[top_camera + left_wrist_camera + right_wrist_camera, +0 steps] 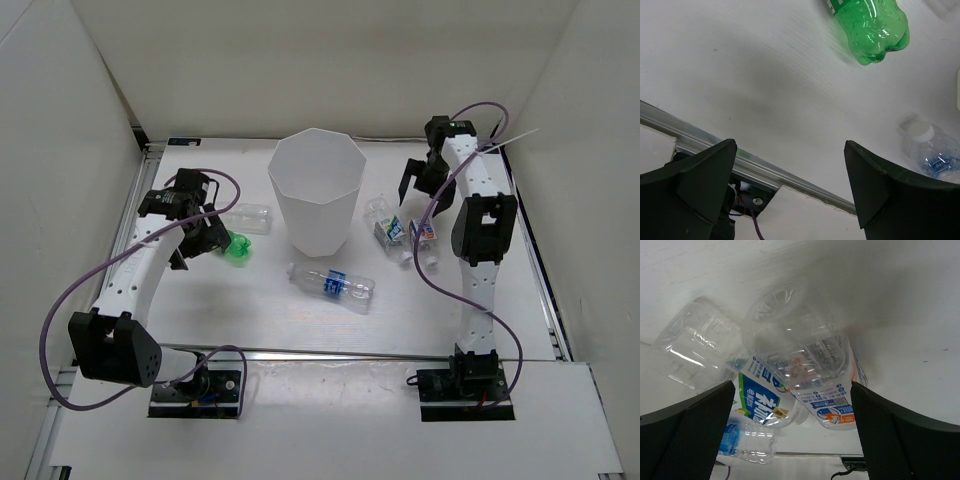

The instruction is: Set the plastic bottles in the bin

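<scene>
Left gripper (790,145) first: gapes wide, grasps nothing, hangs well above bare table (740,75), with the green bottle (872,30) just ahead and off to one side, not between the fingers. Right gripper (792,385) likewise: splayed fully, empty, poised right over two labelled bottles (805,370) lying pressed side by side, to the right of the bin (318,225).

Likely trouble, judged from here: could pinch both of that pair at once on closing, or squirt one out sideways, given smooth round plastic. Could close on nothing at the left unless shifted forward first, or shove the green bottle into the clear unlabelled bottle (250,217) just beyond. Could clip the bin's tall rim during a carry and tip it.

Pose: left arm bowed at the elbow, wrist pitched down beside the bin's left flank; right arm upright from its base, then folded forward and down over the pair. Lying apart in front of the bin: third labelled bottle (332,283). No bottle seen inside the bin.
</scene>
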`<state>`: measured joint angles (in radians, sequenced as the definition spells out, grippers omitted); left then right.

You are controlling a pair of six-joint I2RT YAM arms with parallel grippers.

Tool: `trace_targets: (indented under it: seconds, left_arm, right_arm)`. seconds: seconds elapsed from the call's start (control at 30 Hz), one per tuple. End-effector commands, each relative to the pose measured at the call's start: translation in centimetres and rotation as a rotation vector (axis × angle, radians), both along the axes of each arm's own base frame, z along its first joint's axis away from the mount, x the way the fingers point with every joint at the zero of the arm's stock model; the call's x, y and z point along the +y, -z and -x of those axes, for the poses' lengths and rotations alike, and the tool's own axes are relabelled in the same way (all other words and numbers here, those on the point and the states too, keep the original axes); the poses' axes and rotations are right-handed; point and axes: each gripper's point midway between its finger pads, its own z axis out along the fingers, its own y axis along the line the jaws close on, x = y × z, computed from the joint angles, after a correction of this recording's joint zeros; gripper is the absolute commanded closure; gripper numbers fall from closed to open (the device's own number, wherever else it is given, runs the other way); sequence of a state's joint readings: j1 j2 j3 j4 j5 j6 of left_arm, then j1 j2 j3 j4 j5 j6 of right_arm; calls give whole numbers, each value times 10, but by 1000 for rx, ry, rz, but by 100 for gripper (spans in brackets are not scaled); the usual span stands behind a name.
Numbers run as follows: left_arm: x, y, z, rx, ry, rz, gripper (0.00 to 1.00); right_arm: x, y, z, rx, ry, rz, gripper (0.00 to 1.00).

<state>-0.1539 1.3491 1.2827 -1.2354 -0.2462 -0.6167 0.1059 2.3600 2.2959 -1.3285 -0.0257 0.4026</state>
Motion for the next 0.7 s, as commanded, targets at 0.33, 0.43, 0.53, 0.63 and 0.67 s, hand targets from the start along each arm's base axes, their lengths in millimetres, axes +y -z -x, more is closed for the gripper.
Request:
trace_targets:
  seconds: [0.33,0.43,0.53,0.63,0.67]
  left_arm:
    - [-2,-6,3,1,-2,9,0]
    - [0,-9,4,1,-6,-1,0]
    - [2,-11,4,0,-8,-10,0]
    - [2,-14,4,-2,-8,-9,0]
    - [2,-14,4,-2,-8,-9,0]
  right_arm:
    - [-9,23,2,53,-15,73,0]
    - [-10,31,4,82,5,85,1]
    - [-11,39,9,111,4,89,5]
    - [-11,43,10,120,3,90,17]
    - [-10,44,7,108,4,88,24]
